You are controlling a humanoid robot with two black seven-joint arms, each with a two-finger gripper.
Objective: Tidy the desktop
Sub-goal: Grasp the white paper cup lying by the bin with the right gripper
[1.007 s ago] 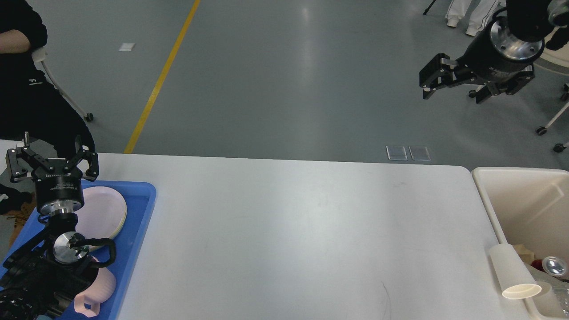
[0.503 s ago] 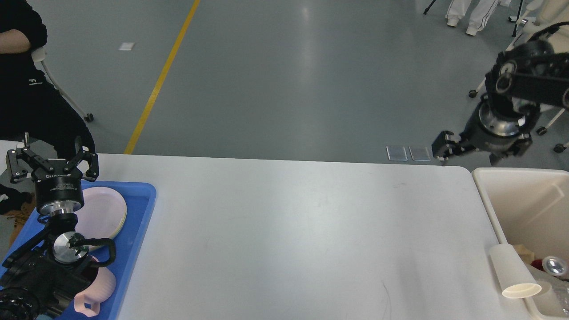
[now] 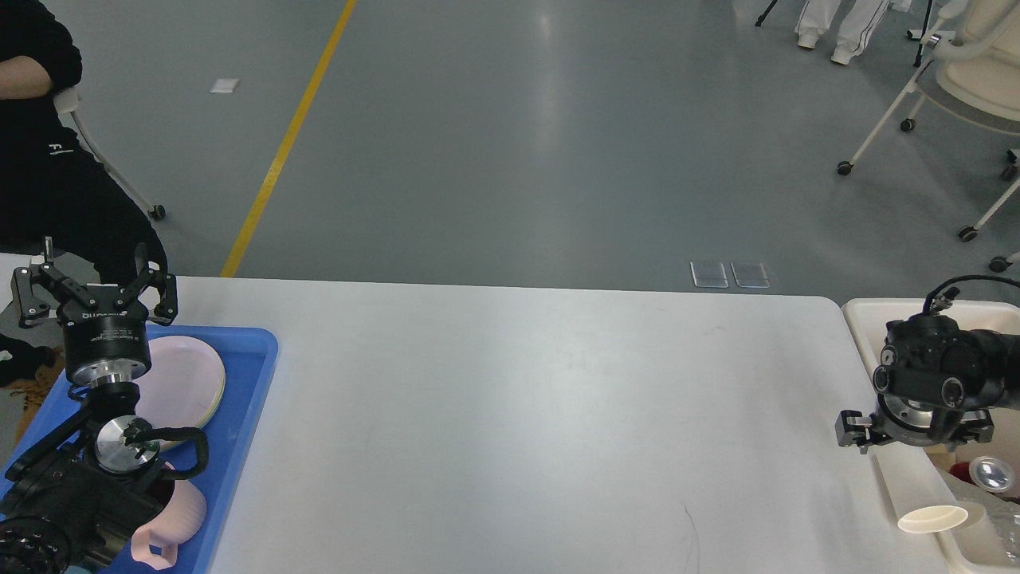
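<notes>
The desktop [image 3: 518,414] is a wide white tabletop with rounded corners, bare across its middle. My left gripper [image 3: 92,287] points about level toward the back, over the back end of the blue tray [image 3: 251,375] at the far left, fingers spread open and holding nothing. My right gripper [image 3: 916,430] hangs low at the desktop's right end, over the left rim of the cream bin [image 3: 865,319]. It is seen from above at an angle, its two fingers open and plainly apart. A white paper cup [image 3: 932,518] lies just below it against the bin's rim.
The blue tray holds stacked pink plates [image 3: 187,383] and a pink cup [image 3: 171,530], partly hidden by my left arm. The bin holds rubbish, among it a shiny lid [image 3: 992,472]. Beyond the table are a seated person [image 3: 48,143] and wheeled chairs [image 3: 956,88].
My right arm has dropped from high at the back right to low over the bin's left rim, now covering only the back end of the paper cup. The left arm has not moved.
</notes>
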